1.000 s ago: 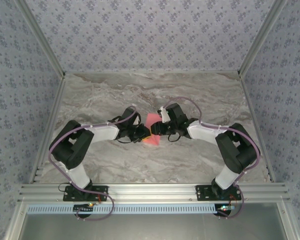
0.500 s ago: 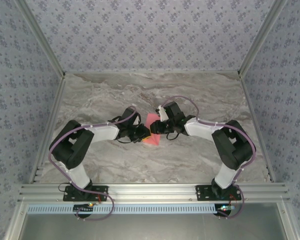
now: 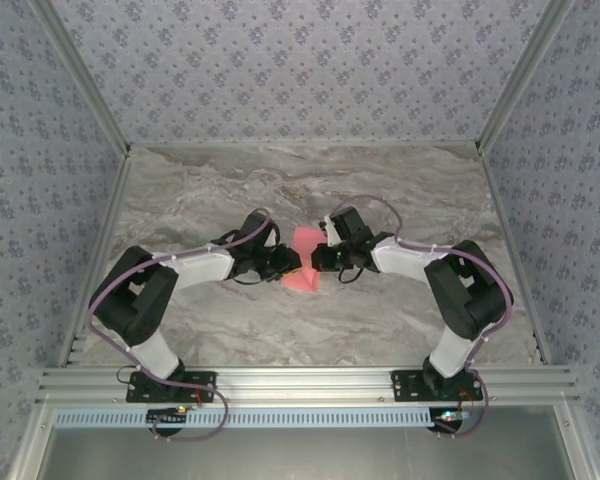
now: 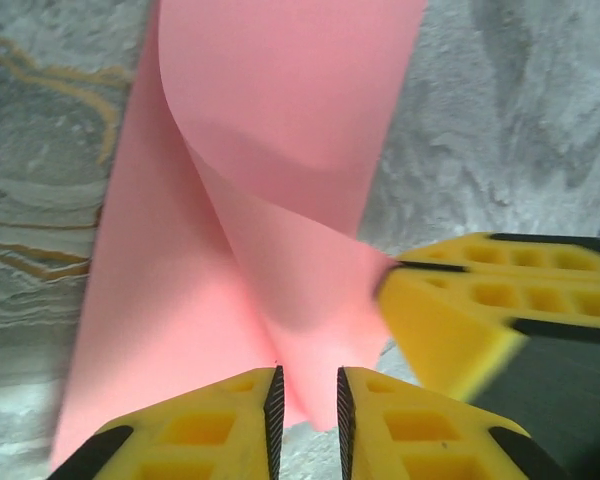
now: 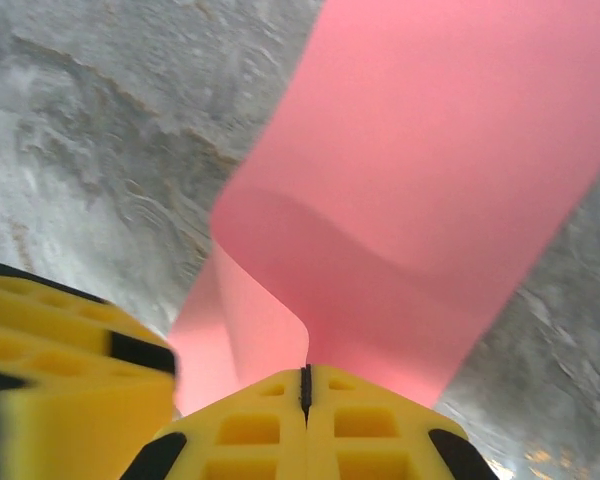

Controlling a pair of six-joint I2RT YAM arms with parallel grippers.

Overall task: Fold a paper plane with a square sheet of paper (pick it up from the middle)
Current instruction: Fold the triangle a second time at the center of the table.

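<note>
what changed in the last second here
The right gripper closed onto the square sheet of paper and now pinches its near fold. The left arm swung its elbow outward a little. The left gripper stayed at the paper, jaws narrowly apart around a fold, and the sheet stayed in the middle of the table.

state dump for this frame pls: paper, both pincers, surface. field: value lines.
paper: square sheet of paper, salmon pink, curled, one flap arching up, between the two arms
left pincer: jaws slightly apart, the paper's lower tip in the gap
right pincer: shut on the paper's edge
surface: marble-look table
fold state: soft curl, no plane shape yet
</note>
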